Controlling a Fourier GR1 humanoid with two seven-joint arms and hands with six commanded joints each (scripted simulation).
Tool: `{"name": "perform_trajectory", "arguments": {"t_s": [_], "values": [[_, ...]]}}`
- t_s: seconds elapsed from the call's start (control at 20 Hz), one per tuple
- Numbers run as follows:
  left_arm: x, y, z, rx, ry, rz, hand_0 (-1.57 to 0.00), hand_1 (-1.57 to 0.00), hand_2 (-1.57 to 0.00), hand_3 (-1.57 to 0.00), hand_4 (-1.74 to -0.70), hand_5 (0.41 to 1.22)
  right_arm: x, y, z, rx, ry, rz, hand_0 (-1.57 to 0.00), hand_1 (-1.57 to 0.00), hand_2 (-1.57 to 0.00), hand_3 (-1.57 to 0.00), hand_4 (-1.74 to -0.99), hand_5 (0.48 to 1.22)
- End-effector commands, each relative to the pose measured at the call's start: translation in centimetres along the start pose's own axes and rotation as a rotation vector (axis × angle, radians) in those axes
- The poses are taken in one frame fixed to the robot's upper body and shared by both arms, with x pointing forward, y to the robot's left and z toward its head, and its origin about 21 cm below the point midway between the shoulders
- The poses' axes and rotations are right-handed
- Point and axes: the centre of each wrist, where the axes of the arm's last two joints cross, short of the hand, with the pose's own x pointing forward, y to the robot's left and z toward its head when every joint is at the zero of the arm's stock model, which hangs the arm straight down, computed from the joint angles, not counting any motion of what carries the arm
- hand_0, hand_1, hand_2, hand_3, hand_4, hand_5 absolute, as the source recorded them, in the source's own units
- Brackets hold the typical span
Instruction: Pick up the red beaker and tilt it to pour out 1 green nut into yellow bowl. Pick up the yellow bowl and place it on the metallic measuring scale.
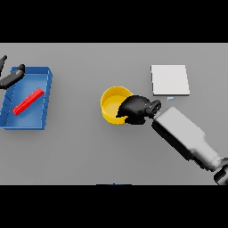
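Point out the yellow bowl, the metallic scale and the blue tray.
yellow bowl (110,103): head view, inner floor.
metallic scale (170,80): head view, middle of its top plate.
blue tray (46,100): head view, right wall.

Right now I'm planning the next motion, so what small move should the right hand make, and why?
Probably lift the yellow bowl slightly and carry it toward the scale. The right hand looks curled over the bowl's near rim, and the bowl sits on the table, apart from the scale. The left hand shows over the blue tray.
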Motion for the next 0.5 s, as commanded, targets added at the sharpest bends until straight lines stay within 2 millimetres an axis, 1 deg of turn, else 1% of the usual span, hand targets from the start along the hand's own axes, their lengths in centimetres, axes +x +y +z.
{"name": "perform_trajectory", "arguments": {"t_s": [0.0,0.05,0.1,0.15,0.2,0.35,0.45], "values": [[0.1,-0.1,-0.1,-0.010,0.004,0.007,0.00,0.00,0.00,0.00,-0.78,0.712,-0.2,-0.4,0.1,0.004,0.002,0.005,-1.45,-1.45,-1.33,-1.17,-1.698,1.193],[0.1,0.0,-0.1,-0.009,0.001,0.015,0.00,0.00,0.00,0.00,-0.79,0.707,-0.3,-0.4,0.3,0.008,0.008,0.002,-1.48,-1.47,-1.35,-1.19,-1.707,1.198],[-0.1,-0.4,0.1,-0.018,-0.003,0.015,0.00,0.00,0.00,0.00,-0.79,0.704,-0.4,-0.5,0.3,-0.002,0.005,0.004,-1.49,-1.49,-1.36,-1.20,-1.714,1.203],[-0.1,-0.3,0.0,-0.013,0.010,0.014,0.00,0.00,0.00,0.00,-0.78,0.703,-0.4,-1.0,0.5,-0.013,0.005,0.007,-1.51,-1.51,-1.39,-1.20,-1.719,1.207],[0.3,-0.1,0.1,-0.005,0.004,0.004,0.00,0.00,0.00,0.00,-0.78,0.704,-0.5,-1.6,1.1,-0.010,0.005,0.001,-1.52,-1.52,-1.41,-1.18,-1.724,1.209],[0.4,0.0,0.1,-0.007,0.001,-0.004,0.00,0.00,0.00,0.00,-0.77,0.707,-0.4,-3.0,2.6,-0.019,0.023,-0.002,-1.55,-1.54,-1.46,-1.16,-1.732,1.215],[0.0,-0.1,0.2,-0.006,-0.007,0.010,0.00,0.00,0.00,0.00,-0.78,0.702,-0.2,-3.7,3.4,-0.029,0.045,0.007,-1.55,-1.55,-1.49,-1.15,-1.735,1.217]]}}
